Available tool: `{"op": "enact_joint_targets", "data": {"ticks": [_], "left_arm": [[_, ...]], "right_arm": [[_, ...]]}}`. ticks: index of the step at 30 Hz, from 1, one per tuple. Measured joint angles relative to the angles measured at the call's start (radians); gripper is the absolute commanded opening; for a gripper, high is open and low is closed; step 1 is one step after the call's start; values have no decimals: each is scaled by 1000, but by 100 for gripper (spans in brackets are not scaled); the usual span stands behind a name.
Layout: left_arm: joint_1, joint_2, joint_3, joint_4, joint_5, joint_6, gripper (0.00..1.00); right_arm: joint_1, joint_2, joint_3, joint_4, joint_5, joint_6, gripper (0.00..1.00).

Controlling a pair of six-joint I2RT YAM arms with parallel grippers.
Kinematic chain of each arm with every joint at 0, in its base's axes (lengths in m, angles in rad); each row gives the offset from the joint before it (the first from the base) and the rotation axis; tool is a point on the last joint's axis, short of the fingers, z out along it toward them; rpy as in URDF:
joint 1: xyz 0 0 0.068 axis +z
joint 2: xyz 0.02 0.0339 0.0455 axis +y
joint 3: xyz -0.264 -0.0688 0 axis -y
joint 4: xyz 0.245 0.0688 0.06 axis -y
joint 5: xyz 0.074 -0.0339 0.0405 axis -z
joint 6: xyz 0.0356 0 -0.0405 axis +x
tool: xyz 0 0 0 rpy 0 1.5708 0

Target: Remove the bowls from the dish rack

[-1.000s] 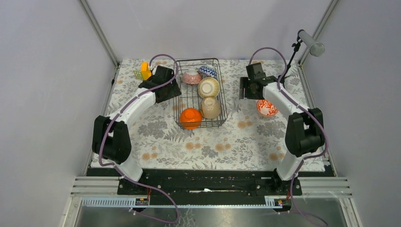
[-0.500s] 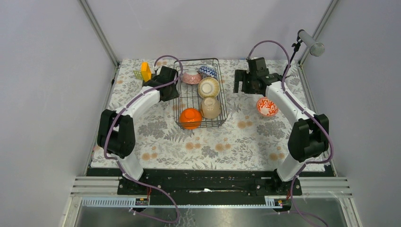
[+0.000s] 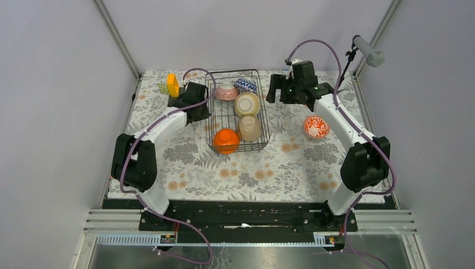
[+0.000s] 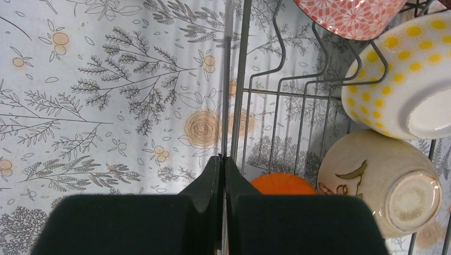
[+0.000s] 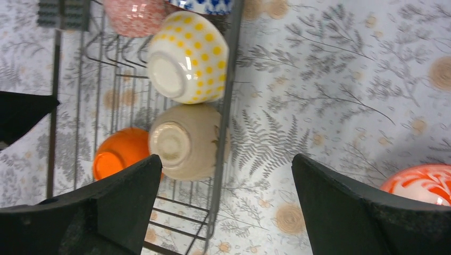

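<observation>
Bowls [image 3: 247,104] lie close to both grippers, five in the rack [image 3: 215,120] and one out on the cloth [image 3: 246,174].

The left gripper [image 4: 222,159] is closed. Its fingertips pinch the rack's left rim wire, which runs straight up from between them in the left wrist view. Just right of those tips, inside the rack, sits the orange bowl [image 4: 283,183]. Next to it the beige bowl [image 4: 385,188] lies on its side with its foot toward the camera. Beyond that the dotted bowl [image 4: 409,79], cream with yellow spots, leans tilted among the rack's tines. The pink bowl [image 4: 353,16] shows at the top edge of the view.

The right gripper [image 5: 226,159] is spread wide and holds nothing. It hangs above the rack's right rim and the cloth just beside it. In its view the beige bowl lies between the orange bowl and the dotted bowl, against the right rim. The blue bowl [image 5: 205,5] sits at the back beside the pink one. The red bowl [image 5: 420,183] rests on the cloth right of the rack, well apart from it.

From above, the rack stands toward the back of the cloth, between the two arms. A small yellow and orange object [image 3: 171,85] lies near the far left corner, just behind the left gripper.
</observation>
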Motion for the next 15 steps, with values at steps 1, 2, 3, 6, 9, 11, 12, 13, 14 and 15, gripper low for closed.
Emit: {"op": "enact_joint_targets", "data": {"ticks": [1,2,3,6,9,11,12,13,14,15], "left_arm": [[1,-12,-17,11,11,5,0],[2,-25,-34,21,20,11,0],[1,-37,-48,26,27,18,0],[-3,-83,-98,38,45,35,0],[-11,-122,-132,27,56,62,0],[-16,-142,-146,13,60,80,0],[-19,-151,-151,5,60,92,0],[-23,-156,-153,-5,61,100,0],[-26,-161,-154,-13,61,109,0],[-31,-166,-156,-22,59,119,0]], "right_arm": [[8,0,0,10,-10,-3,100],[17,0,0,18,-19,-8,100],[25,0,0,25,-26,-13,100],[63,6,6,53,-52,-42,97],[90,32,28,78,-79,-79,97],[102,66,57,92,-88,-114,97],[106,87,75,99,-93,-136,99],[109,105,88,104,-99,-158,99],[110,126,103,109,-109,-190,100],[111,145,113,121,-117,-222,100]]}}
